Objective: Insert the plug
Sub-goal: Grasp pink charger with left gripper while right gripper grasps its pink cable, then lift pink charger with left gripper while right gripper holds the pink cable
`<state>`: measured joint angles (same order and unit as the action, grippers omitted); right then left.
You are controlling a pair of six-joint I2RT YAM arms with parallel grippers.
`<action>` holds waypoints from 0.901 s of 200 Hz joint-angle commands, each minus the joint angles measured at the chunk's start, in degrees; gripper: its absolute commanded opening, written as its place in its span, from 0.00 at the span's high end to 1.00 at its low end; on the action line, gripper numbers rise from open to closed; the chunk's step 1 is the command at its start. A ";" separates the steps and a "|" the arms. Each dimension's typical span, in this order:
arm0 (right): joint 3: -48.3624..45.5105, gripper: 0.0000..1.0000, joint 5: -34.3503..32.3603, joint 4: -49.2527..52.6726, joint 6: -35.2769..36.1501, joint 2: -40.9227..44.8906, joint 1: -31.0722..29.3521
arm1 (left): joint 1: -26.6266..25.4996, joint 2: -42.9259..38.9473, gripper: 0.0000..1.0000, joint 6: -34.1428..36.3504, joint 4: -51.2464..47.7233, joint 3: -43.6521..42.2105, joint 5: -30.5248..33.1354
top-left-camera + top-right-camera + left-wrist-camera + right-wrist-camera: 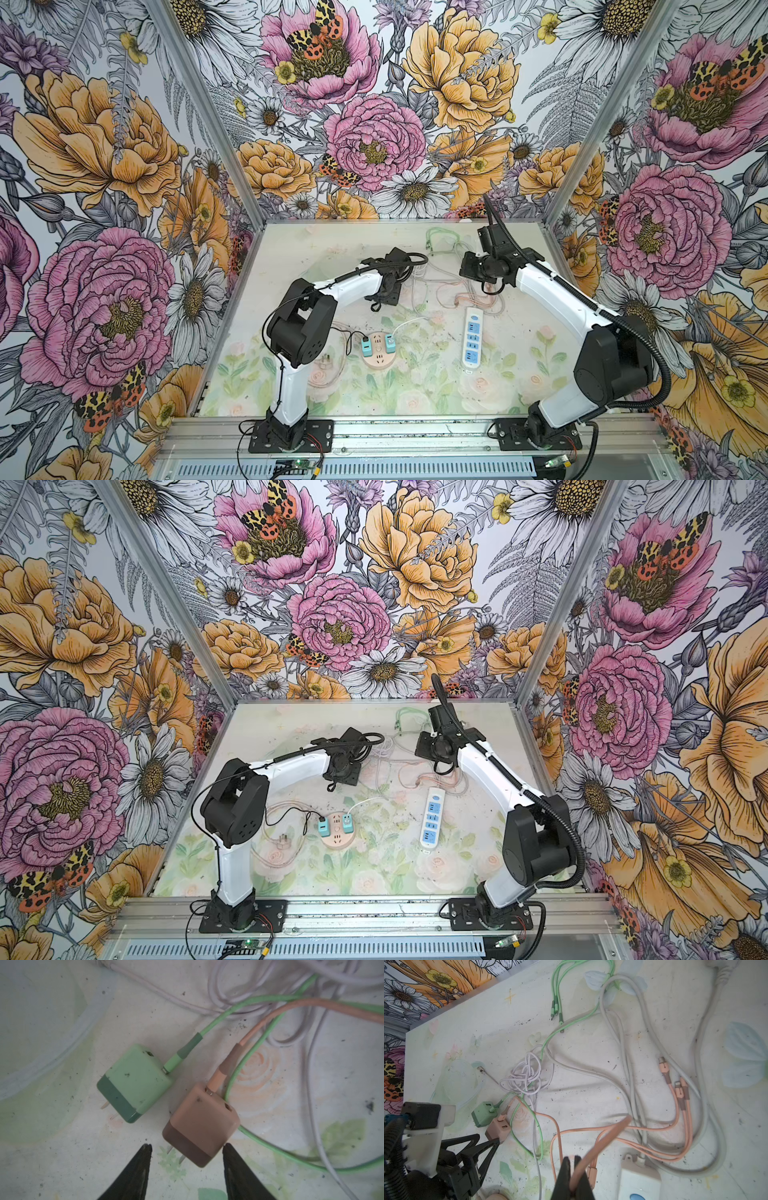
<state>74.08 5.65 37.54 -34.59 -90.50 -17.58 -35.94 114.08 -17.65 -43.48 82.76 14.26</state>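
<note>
Pink plug (pixel 200 1124) prongs: L wrist only

On the floral-printed table mat (pixel 415 395), the round peach plastic socket hub (pixel 378 352) lies left of the long white plastic power strip (pixel 472 337) — well apart. Behind both sprawl tangled rubber cords (pixel 451 300); among them the green plastic cube charger (pixel 135 1082) lies just beside the pinkish-brown plastic cube charger (pixel 201 1124).
</note>
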 commanded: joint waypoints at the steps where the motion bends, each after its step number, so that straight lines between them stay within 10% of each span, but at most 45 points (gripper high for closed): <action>1: -0.18 1.00 -0.82 0.15 0.92 1.38 0.27 | 0.66 2.57 0.42 2.88 0.42 1.99 0.21; 180: -2.10 1.00 -0.38 0.08 1.01 2.74 1.24 | -0.26 2.55 0.43 12.29 4.99 -0.51 -13.17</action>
<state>72.40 5.78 37.58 -34.39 -89.58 -16.78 -35.46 117.86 -7.44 -40.18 83.24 3.92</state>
